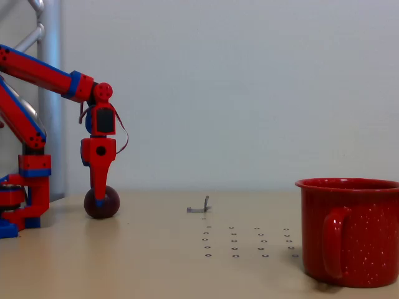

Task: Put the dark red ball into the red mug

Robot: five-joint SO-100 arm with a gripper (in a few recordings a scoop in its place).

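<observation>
The dark red ball (113,204) rests on the table at the left of the fixed view. My red-and-blue gripper (100,197) points straight down onto it, and one finger (98,187) crosses the ball's front. From this side I cannot see whether the jaws are closed on the ball. The red mug (358,233) stands upright at the near right edge, handle turned toward the camera, far from the ball and gripper.
A small metal bracket (200,207) lies mid-table between ball and mug. A grid of small holes (248,243) marks the tabletop left of the mug. The arm's base (22,205) and a metal pole (48,93) stand at the far left.
</observation>
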